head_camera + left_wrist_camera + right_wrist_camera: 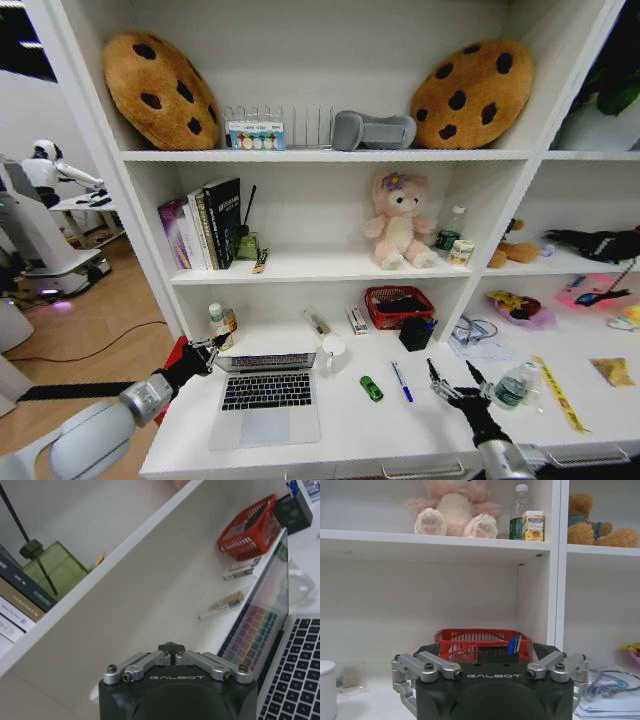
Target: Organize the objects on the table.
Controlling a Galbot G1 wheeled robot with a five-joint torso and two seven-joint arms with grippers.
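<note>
The silver laptop [265,395] stands open on the white table [350,430]; its dark screen [260,615] and keyboard also show in the left wrist view. My left gripper [205,352] hovers shut and empty at the screen's left edge. To the right of the laptop lie a green toy car [371,388] and a blue pen [401,381]. Further right, my right gripper [452,378] is open well above the table, beside the clear green-labelled bottle [513,387] lying on its side. A yellow strip [558,393] and a yellow packet [612,371] lie beyond it.
Behind the laptop are a white mug [333,353], a pen [220,607], a red basket [399,305], a black pen holder [416,332] and a small bottle [220,322]. Glasses on papers [475,335] lie at the back right. The shelf above holds books [205,225] and a pink plush [398,220].
</note>
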